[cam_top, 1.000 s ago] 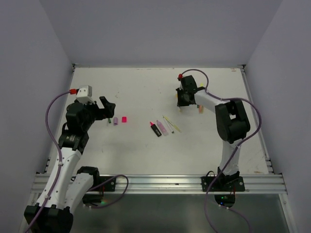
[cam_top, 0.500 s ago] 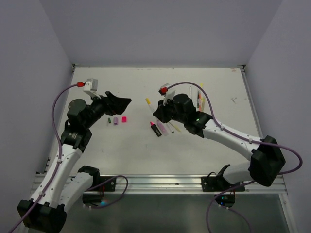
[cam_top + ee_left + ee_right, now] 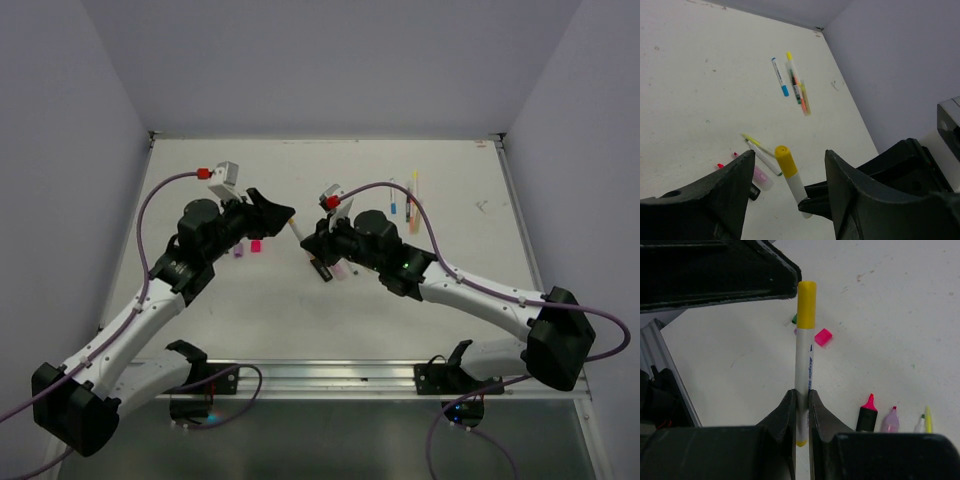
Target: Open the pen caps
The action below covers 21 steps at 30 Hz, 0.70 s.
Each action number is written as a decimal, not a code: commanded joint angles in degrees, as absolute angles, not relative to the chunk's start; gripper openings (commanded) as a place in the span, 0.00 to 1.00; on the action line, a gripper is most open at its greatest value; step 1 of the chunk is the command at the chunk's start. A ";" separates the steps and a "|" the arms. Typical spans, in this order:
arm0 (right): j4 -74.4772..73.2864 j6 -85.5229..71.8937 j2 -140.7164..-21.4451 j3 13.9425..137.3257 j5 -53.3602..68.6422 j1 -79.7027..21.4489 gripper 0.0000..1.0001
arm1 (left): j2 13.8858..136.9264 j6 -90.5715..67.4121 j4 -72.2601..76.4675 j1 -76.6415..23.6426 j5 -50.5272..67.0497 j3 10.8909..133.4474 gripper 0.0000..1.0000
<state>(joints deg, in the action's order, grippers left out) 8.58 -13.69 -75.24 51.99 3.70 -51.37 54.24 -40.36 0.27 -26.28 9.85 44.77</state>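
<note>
**Yellow cap brought between the left jaws, not yet gripped**

The right gripper [image 3: 801, 400] has swung in from just right of the table's middle, clamped shut on the lower barrel of a white pen [image 3: 802, 365] held off the surface; the left gripper [image 3: 787, 162] has reached across to meet it and is narrowing, about half open, one jaw on each side of the yellow cap [image 3: 782, 159]; the cap is still seated, so the pull-off looks about to begin. The left wrist view shows a gap on both sides of the cap, and a blue-capped pen [image 3: 779, 76] lying well away; the right wrist view shows instead the clamp on the barrel, with a loose pink cap [image 3: 823, 336] and a black-and-pink highlighter [image 3: 866, 415] on the table below.
</note>
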 commanded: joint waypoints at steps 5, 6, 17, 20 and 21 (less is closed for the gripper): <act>13.01 -11.87 -74.18 51.85 0.88 -53.08 0.00 | 57.21 -41.40 1.05 -30.58 1.68 47.99 0.55; 13.01 -11.69 -74.27 51.86 0.70 -53.09 0.00 | 57.30 -41.40 1.23 -30.85 1.15 47.81 0.54; 13.18 -10.72 -75.41 51.86 -1.23 -54.49 0.01 | 58.18 -41.48 1.32 -32.96 -2.28 47.55 0.15; 13.18 -11.16 -75.85 51.94 -0.62 -54.58 0.08 | 57.57 -41.40 2.02 -33.13 -2.02 47.37 0.03; 13.10 -11.60 -75.94 51.94 -0.44 -54.58 0.18 | 57.57 -41.31 2.11 -33.05 -1.85 47.20 0.00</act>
